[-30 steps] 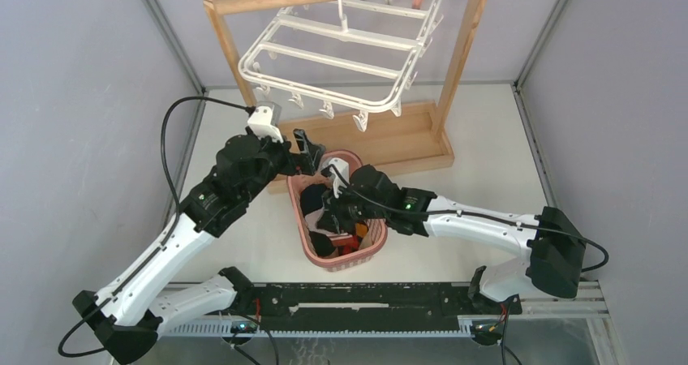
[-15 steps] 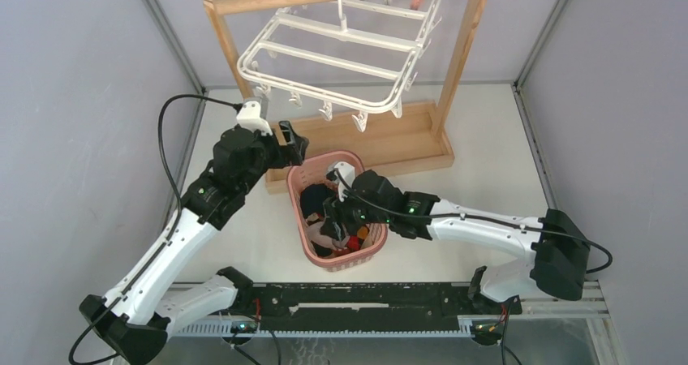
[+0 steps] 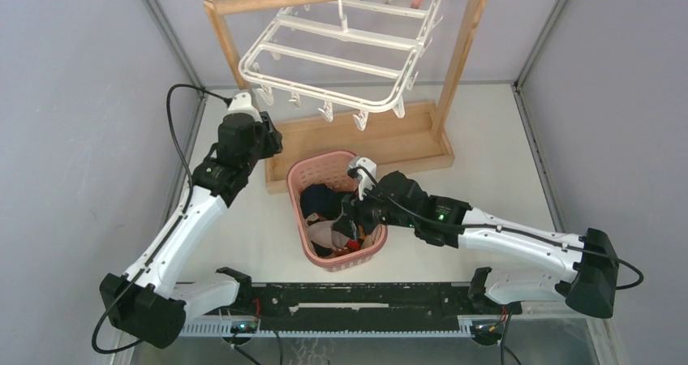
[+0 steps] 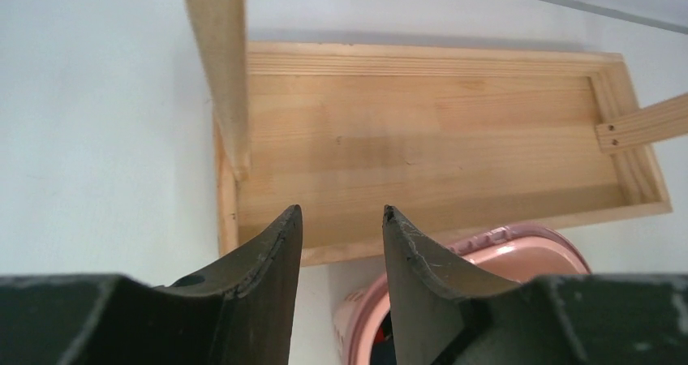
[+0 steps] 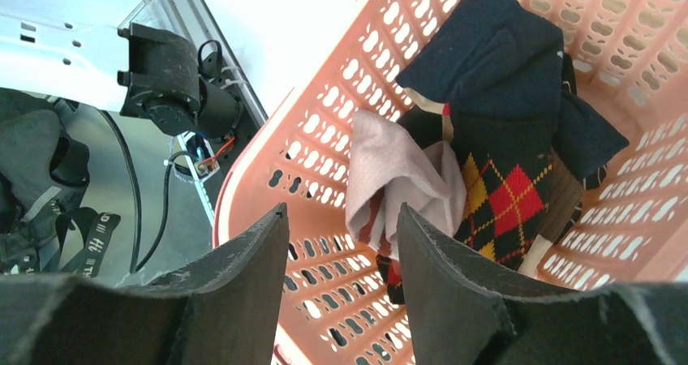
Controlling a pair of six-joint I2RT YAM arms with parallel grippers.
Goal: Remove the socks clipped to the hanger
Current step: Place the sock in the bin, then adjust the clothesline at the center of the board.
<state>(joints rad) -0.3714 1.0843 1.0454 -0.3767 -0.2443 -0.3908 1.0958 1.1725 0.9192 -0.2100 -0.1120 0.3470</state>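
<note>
Spread right tool (image 5: 341,219) hovers over the pink basket (image 3: 323,156), where the socks (image 5: 495,170) lie heaped, dark, pale and red-yellow argyle; at its 10 o'clock the left tool (image 4: 341,215) is spread too, and at 12 o'clock the white slatted hanger (image 3: 341,50) hangs from the wooden rack (image 3: 464,49).

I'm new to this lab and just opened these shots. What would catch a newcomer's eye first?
The pink basket in the middle, heaped with socks, a red-yellow argyle one brightest, with the right gripper open just above them. Behind it, the white hanger dangles from the wooden rack, its front clips bare. The left gripper hovers open near the rack's base, holding nothing.
</note>
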